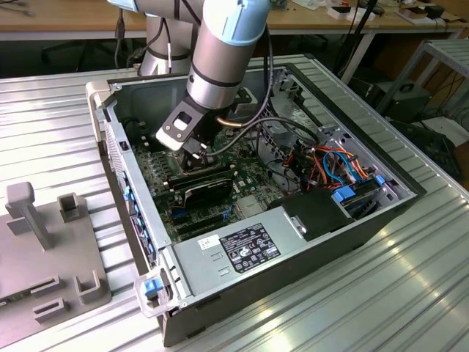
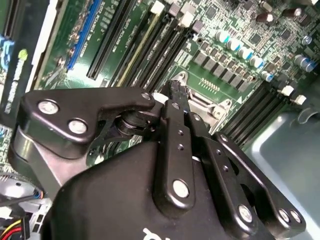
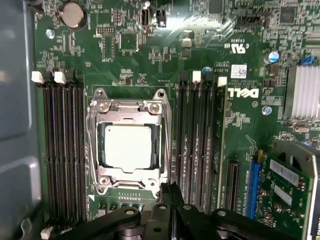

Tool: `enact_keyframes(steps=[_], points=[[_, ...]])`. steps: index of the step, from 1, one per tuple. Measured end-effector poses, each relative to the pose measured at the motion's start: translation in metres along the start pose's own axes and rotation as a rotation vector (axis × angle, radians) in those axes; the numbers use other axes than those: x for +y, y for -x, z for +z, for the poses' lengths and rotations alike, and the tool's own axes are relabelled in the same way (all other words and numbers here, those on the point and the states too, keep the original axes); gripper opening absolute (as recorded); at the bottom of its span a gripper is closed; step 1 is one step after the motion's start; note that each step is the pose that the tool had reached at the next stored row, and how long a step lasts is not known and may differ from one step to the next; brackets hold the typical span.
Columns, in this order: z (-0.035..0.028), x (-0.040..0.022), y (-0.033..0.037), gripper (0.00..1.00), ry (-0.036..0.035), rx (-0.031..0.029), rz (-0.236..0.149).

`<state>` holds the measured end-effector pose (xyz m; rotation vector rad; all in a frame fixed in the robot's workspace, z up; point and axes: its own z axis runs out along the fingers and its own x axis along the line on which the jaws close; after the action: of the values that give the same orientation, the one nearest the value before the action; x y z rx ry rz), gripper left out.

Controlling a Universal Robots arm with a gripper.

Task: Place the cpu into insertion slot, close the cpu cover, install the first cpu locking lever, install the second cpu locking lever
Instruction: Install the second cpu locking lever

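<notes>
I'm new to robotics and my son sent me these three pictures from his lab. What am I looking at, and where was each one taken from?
The exterior view shows a grey and blue robot arm reaching down into an open computer case that lies on a ribbed metal table. The two wrist views come from cameras riding on the arm near its black gripper. In the first wrist view you look down on the green circuit board: the cpu sits in the insertion slot with the cpu cover down around it, between rows of long black memory slots. The gripper's tip hovers beside one edge of the slot and carries nothing that I can see.
</notes>
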<state>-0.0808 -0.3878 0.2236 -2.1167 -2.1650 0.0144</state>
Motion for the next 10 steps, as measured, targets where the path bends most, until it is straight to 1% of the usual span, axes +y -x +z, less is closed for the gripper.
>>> enact_keyframes(steps=[1, 3, 5, 6, 7, 8, 10], points=[[0.0008, -0.0008, 0.0000, 0.11, 0.0000, 0.0013, 0.000], [0.0046, -0.0046, 0.0002, 0.11, 0.0002, 0.0070, -0.001], [0.0066, -0.0049, 0.0003, 0.11, 0.0001, 0.0108, -0.001], [0.0079, -0.0049, 0.0004, 0.11, 0.0002, 0.0144, -0.001], [0.0089, -0.0048, 0.0002, 0.11, 0.0003, 0.0202, -0.002], [0.0093, -0.0047, 0.0000, 0.11, 0.0005, 0.0230, -0.002], [0.0107, -0.0045, -0.0006, 0.11, 0.0009, 0.0316, -0.003]])
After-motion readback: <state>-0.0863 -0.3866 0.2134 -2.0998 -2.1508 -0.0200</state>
